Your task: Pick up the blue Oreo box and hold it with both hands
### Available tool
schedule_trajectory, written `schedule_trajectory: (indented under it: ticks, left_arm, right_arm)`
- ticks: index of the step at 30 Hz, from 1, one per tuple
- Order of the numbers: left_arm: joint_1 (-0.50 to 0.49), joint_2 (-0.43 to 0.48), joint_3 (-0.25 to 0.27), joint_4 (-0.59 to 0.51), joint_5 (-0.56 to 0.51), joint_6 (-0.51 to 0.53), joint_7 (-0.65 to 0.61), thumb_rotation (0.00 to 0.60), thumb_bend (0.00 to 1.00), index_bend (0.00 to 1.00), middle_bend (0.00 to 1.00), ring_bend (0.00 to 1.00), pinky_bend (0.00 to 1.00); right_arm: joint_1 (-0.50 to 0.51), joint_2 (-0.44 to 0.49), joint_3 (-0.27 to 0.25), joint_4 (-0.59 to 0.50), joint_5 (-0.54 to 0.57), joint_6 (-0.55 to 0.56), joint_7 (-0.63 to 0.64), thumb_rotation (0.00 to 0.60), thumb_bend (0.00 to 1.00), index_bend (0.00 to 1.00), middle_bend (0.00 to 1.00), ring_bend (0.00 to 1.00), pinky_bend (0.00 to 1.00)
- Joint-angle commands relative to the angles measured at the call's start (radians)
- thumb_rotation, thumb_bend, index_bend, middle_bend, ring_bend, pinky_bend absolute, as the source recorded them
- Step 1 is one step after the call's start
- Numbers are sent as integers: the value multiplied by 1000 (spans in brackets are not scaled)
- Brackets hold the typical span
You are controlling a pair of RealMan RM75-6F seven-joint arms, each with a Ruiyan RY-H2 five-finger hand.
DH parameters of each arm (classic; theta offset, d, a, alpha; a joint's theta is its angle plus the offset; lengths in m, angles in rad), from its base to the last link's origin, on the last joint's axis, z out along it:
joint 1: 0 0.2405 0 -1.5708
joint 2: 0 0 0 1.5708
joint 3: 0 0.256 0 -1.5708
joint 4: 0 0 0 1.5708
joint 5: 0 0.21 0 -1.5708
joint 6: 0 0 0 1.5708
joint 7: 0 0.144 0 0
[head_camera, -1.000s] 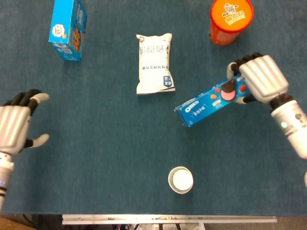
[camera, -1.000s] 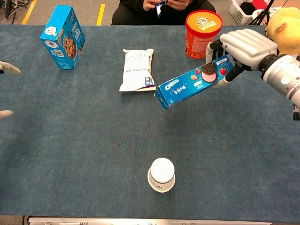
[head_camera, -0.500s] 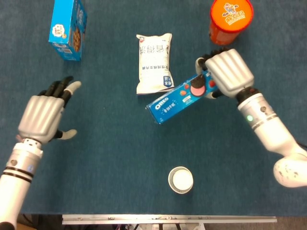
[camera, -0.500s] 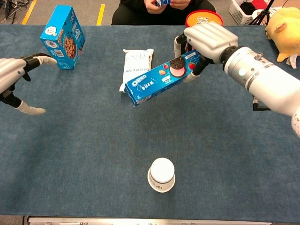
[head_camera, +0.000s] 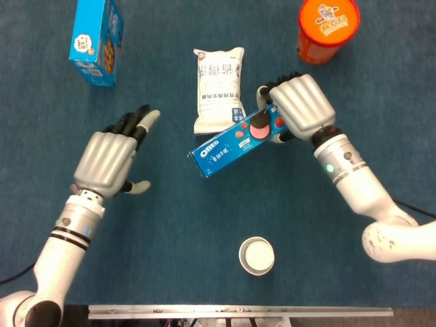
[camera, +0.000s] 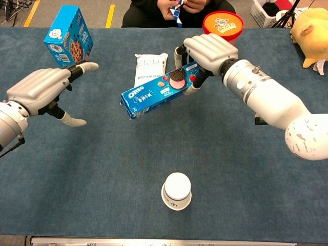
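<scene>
Head view: 1 Oreo box (head_camera: 228, 142) clasped in right hand (head_camera: 298, 107), left hand (head_camera: 109, 160) spread, empty.

Carried further left above the table by the right hand (head_camera: 298, 109), the blue Oreo box (head_camera: 228, 143) now overlapping the white bag's (head_camera: 217, 88) lower corner, with the open left hand (head_camera: 109, 160) moved inward toward it.
</scene>
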Motion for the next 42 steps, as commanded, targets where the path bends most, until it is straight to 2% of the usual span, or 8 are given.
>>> schedule_trajectory:
  ticks: [1, 9, 28, 42]
  left_arm:
    - [-15, -16, 1, 0, -14, -5, 13, 600, 29, 22, 26, 105, 318]
    - [-44, -45, -5, -20, -72, 1, 47, 599, 23, 0, 0, 76, 318]
    - [-87, -150, -8, 19, -115, 32, 37, 600, 22, 0, 0, 62, 318]
    - [-77, -229, -21, 63, -135, 117, 35, 600, 22, 1, 0, 61, 327]
  right_arm:
    - [10, -21, 2, 20, 15, 8, -5, 600, 14, 639, 616, 415, 380]
    - [29, -73, 19, 51, 81, 22, -18, 600, 16, 639, 616, 415, 381]
    - [61, -175, 27, 105, 95, 72, -29, 600, 29, 639, 616, 416, 382]
    - [54, -272, 35, 174, 74, 133, -21, 600, 43, 654, 616, 429, 382]
